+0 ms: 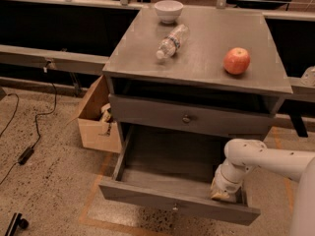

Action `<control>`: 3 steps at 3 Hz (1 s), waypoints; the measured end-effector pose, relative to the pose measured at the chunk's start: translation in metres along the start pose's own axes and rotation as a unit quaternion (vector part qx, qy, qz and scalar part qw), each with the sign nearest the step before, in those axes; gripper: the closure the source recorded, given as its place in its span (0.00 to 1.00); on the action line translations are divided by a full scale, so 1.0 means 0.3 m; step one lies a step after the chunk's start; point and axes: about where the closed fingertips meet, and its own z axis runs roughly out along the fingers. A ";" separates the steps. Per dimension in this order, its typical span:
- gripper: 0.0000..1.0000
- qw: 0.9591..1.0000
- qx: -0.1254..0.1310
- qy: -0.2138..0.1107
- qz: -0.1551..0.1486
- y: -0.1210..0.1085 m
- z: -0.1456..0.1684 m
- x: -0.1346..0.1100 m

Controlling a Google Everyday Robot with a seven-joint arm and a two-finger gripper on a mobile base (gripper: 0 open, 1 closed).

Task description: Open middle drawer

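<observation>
Middle drawer (pixel 147 197) was pulled well out below the closed, taller-fronted drawer (pixel 221 123), its small knob (pixel 174 208) facing the floor side. White arm (pixel 266 156) reached in from the right; end effector (pixel 224 193) sat down inside the drawer's right front corner, close behind the front panel. Clenched or released: couldn't tell. On the top surface (pixel 206 70): bowl (pixel 168 10) at back, bottle (pixel 172 42) lying down, apple (pixel 236 61) to the right. Cardboard box (pixel 96 127) on the floor, left of the cabinet.
</observation>
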 end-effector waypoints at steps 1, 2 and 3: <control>1.00 0.999 0.050 -0.005 -0.001 -0.009 -0.047 -0.008; 1.00 0.987 0.158 0.005 0.015 0.059 -0.214 0.028; 1.00 0.962 0.271 0.017 0.034 0.071 -0.420 0.071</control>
